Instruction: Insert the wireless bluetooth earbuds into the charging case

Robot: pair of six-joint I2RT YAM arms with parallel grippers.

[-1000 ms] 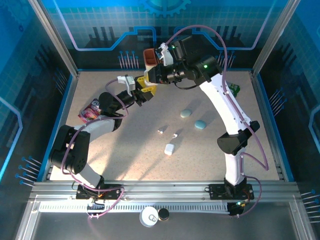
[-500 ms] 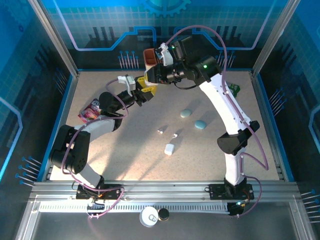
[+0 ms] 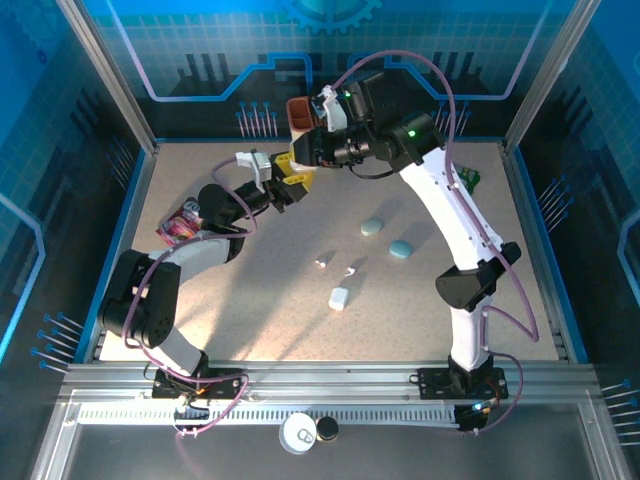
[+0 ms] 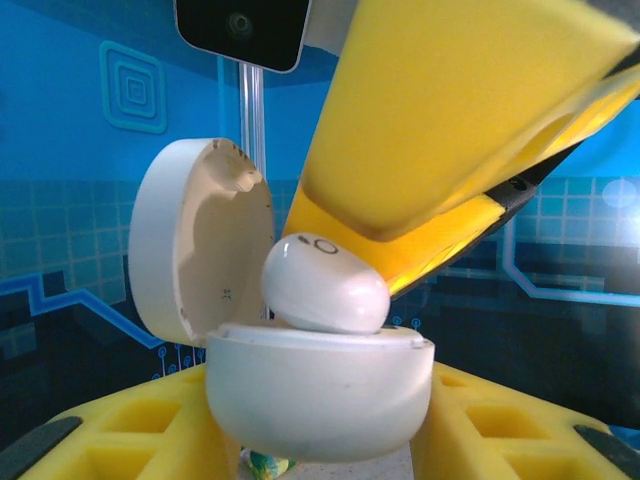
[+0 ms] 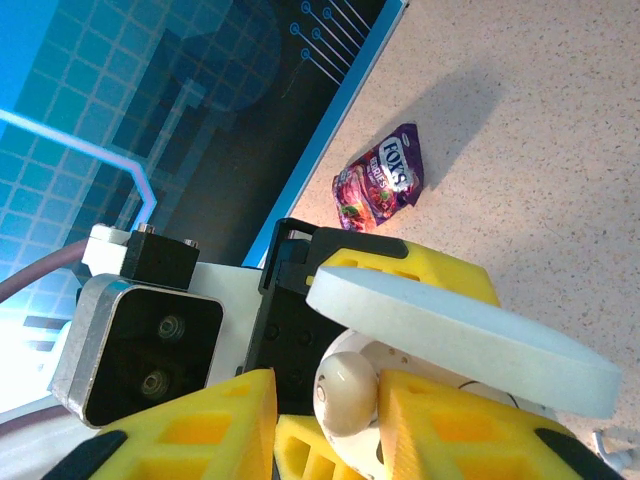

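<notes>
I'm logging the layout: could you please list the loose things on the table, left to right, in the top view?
Purple candy packet → first earbud → white case → second earbud → pale green case → blue case → green object at the far right.

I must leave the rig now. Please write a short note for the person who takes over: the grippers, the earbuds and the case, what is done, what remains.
Left gripper: shut on the open white pebble-shaped charging case, lid hinged back.
Right gripper: opening around a small white plastic earbud that sits atop the case's lower half, apparently not yet seated.
On the speckled table: two more white earbuds, near a closed white case.
Done: case open, first earbud at it.
Left: seat it, fetch the others, close the lid.
</notes>
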